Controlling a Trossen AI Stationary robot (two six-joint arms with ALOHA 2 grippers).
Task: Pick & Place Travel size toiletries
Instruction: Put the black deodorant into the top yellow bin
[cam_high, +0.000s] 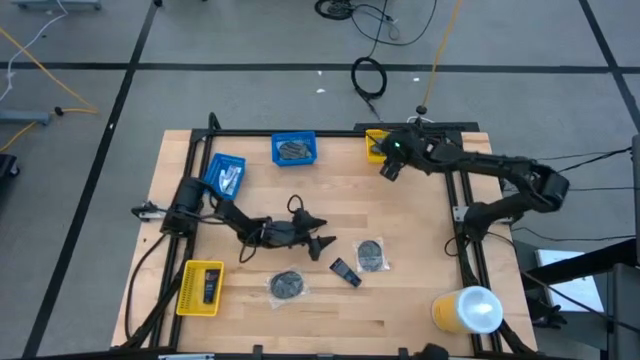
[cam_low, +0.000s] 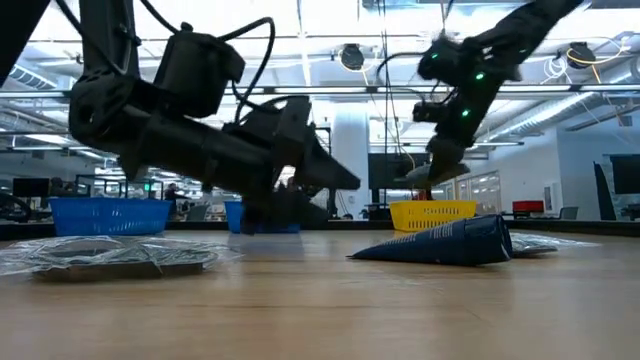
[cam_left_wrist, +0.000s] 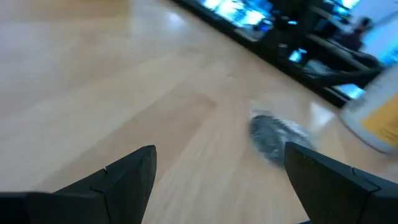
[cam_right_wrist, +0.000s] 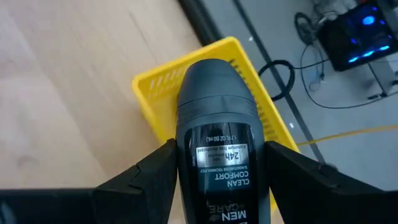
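My right gripper (cam_high: 389, 168) is shut on a dark-grey roll-on bottle (cam_right_wrist: 216, 118) and holds it over the yellow bin (cam_right_wrist: 163, 84) at the table's far right. My left gripper (cam_high: 322, 234) stands open low over the middle of the table, nothing between its fingers (cam_left_wrist: 127, 177). Ahead of it a round dark-grey pad in a clear wrapper (cam_left_wrist: 272, 135) lies flat on the wood (cam_high: 372, 255). A second such pad (cam_high: 288, 285) and a dark oblong piece (cam_high: 345, 271) lie nearer the front edge. My right gripper pinches the roll-on bottle between its two fingers, on the two sides of its labelled body (cam_right_wrist: 186, 158). The rounded cap end (cam_right_wrist: 211, 78) sticks out past the fingertips. The fingers slant downward toward the table's left side. The bottle is lifted clear, above the yellow bin.
A blue bin (cam_high: 295, 150) with dark items and another blue bin (cam_high: 225, 175) with white tubes stand at the far left. A yellow bin (cam_high: 200, 288) with a dark item sits near the front left corner. A large yellow-and-white cylinder (cam_high: 467, 310) stands at the front right.
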